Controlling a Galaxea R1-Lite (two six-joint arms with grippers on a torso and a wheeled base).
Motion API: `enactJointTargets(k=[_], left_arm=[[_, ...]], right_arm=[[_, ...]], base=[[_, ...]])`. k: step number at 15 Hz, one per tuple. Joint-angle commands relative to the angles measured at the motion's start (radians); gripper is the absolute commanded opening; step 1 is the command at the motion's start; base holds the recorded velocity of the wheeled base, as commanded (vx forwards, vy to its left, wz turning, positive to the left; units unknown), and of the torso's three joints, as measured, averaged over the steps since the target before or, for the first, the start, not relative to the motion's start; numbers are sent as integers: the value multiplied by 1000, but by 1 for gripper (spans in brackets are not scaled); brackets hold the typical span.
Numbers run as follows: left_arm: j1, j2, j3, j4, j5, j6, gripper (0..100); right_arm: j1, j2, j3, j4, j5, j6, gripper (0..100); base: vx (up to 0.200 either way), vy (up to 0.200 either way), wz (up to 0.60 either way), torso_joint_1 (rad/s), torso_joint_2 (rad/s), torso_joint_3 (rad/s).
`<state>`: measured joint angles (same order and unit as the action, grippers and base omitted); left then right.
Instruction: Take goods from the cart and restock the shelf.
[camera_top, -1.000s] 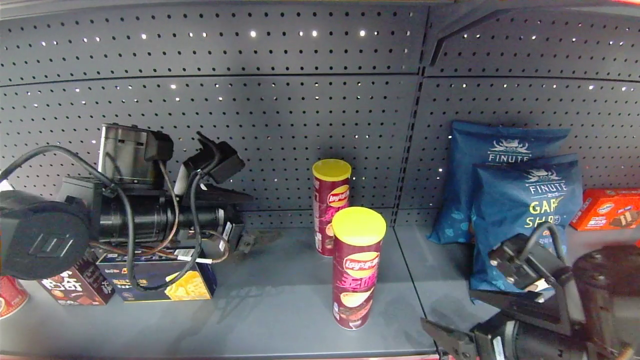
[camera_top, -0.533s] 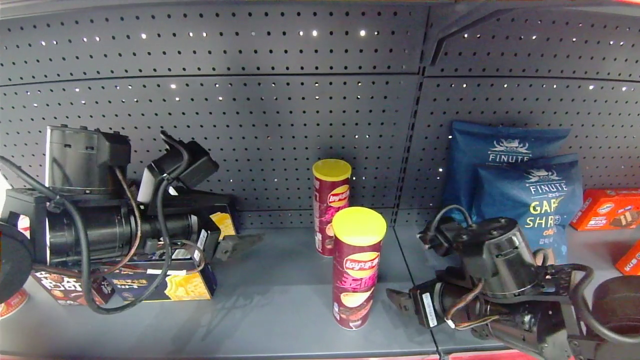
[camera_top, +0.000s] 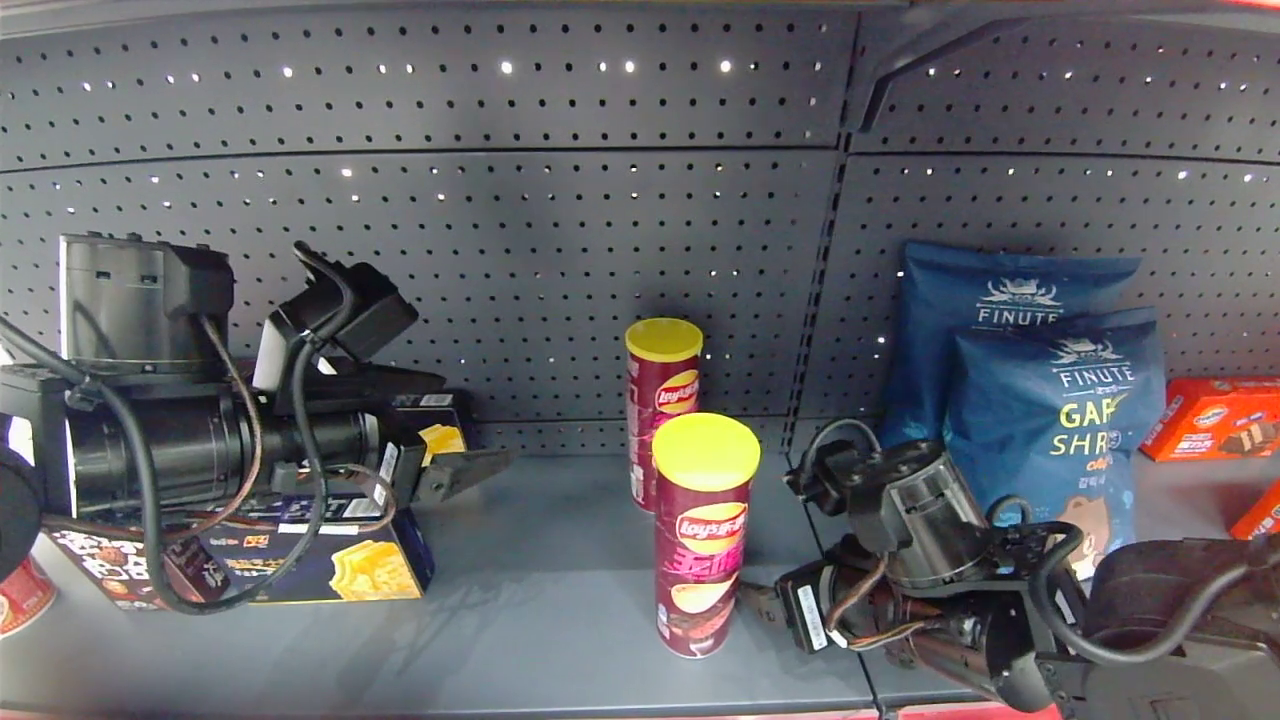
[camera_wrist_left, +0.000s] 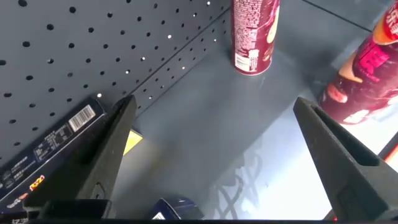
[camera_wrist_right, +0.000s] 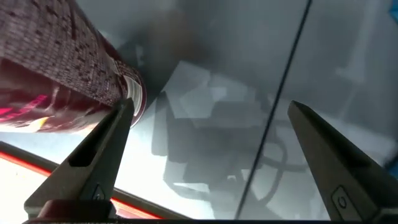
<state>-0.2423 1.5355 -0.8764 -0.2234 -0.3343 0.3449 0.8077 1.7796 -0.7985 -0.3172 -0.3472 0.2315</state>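
Nudging front can (camera_top: 700, 540), it seems, lower centre | right gripper (camera_wrist_right: 209, 109) wide, empty | press low, slowly, lest it topple

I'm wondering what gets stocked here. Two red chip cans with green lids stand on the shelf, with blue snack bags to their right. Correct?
Not quite: the lids are yellow, not green, as the head view shows. The front can and the back can do stand on the shelf, with the blue snack bags to their right.
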Motion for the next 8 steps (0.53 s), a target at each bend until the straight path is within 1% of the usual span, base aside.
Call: enactJointTargets(k=[1,8], left_arm=[[0,0,4,-1,0,0,100],[-2,0,14,-1,-2,0,100]], right_arm=[[11,23,-11,-2,1,0,100],[16,37,-34,-2,1,0,100]], base=[[0,0,0,0,0,0],[0,0,0,0,0,0]])
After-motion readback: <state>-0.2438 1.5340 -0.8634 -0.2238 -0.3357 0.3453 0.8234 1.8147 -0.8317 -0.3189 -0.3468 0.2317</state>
